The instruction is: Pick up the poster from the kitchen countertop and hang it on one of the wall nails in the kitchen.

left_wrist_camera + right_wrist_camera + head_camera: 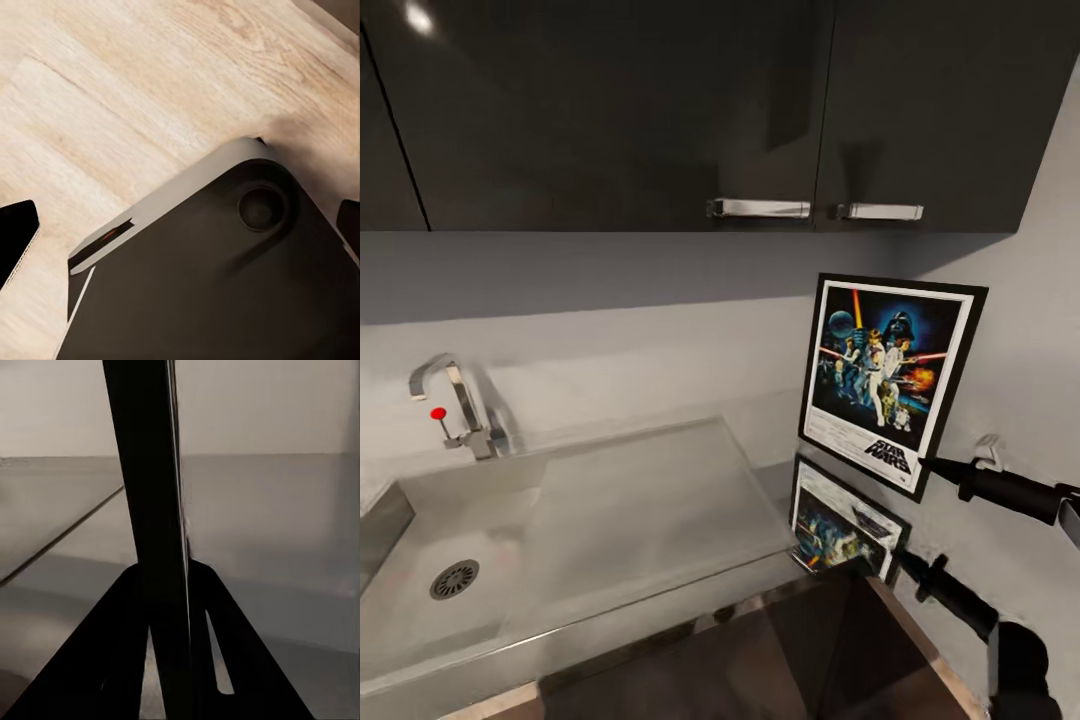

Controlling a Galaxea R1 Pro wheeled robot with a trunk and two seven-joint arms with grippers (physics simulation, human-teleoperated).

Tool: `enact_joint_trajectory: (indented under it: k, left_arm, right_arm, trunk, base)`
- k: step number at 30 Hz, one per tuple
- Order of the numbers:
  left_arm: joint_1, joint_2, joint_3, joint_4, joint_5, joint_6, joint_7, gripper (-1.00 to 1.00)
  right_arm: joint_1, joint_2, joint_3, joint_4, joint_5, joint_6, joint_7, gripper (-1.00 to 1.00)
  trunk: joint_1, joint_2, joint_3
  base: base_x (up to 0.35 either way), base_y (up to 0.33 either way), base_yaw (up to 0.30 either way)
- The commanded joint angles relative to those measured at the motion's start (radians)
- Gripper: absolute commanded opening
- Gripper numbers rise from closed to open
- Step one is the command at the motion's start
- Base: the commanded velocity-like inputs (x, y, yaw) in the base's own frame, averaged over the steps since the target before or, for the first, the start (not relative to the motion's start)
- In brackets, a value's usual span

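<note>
1. Steel-grey countertop [660, 500] runs along the wall, with a sink [430, 560] and drainboard set into it, a tap [455, 405] with a red knob behind, and glossy black upper cabinets [660, 100] overhead.
2. Pale grey wall [1020, 400] closes off the counter's right end, and the poster [888, 380] hangs in the air just in front of it, upright and lifted clear of the counter, its dimmer reflection [845, 525] showing in the steel below.
3. At the poster's lower right corner, the right gripper [932, 464] reaches in from the right and is clamped on the thin black frame; its wrist camera looks along the frame's edge [154, 532] between the two fingers.
4. "STAR WARS" is printed at the poster's bottom.
5. Left gripper: from its wrist view, over wood flooring [112, 90] and the robot's dark base [225, 277], I cannot tell how far it is open.
</note>
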Motion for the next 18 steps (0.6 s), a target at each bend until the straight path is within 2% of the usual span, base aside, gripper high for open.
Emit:
enact_joint_trajectory:
  k: [1,5,6,9,18]
  left_arm:
    - [0.000,0.000,0.000,-0.002,0.011,-0.002,0.002,1.00]
    - [0.000,0.000,0.000,-0.002,0.011,-0.002,0.002,1.00]
    - [0.000,0.000,0.000,-0.002,0.011,-0.002,0.002,1.00]
    - [0.000,0.000,0.000,-0.002,0.010,-0.002,0.002,1.00]
    - [0.000,0.000,-0.002,-0.003,0.006,-0.002,0.003,1.00]
  right_arm:
    - [-0.001,0.000,-0.002,0.001,0.000,-0.005,0.007,-1.00]
    - [-0.001,0.000,-0.001,-0.001,-0.001,-0.003,0.011,-1.00]
    - [0.004,-0.003,0.000,-0.051,-0.001,0.000,0.015,-1.00]
    - [0.007,-0.006,0.000,-0.087,-0.001,0.003,0.016,-1.00]
    - [0.008,-0.003,0.002,-0.116,-0.001,0.004,0.016,-1.00]
  trunk:
    - [-0.001,-0.001,-0.001]
    - [-0.001,-0.001,-0.001]
    - [-0.001,-0.001,-0.001]
    - [-0.001,-0.001,-0.001]
    - [-0.001,-0.001,-0.001]
  base:
    - [-0.326,0.088,0.000]
    - [-0.326,0.089,0.000]
    - [-0.326,0.096,0.000]
    - [-0.326,0.100,0.014]
    - [-0.324,0.117,0.232]
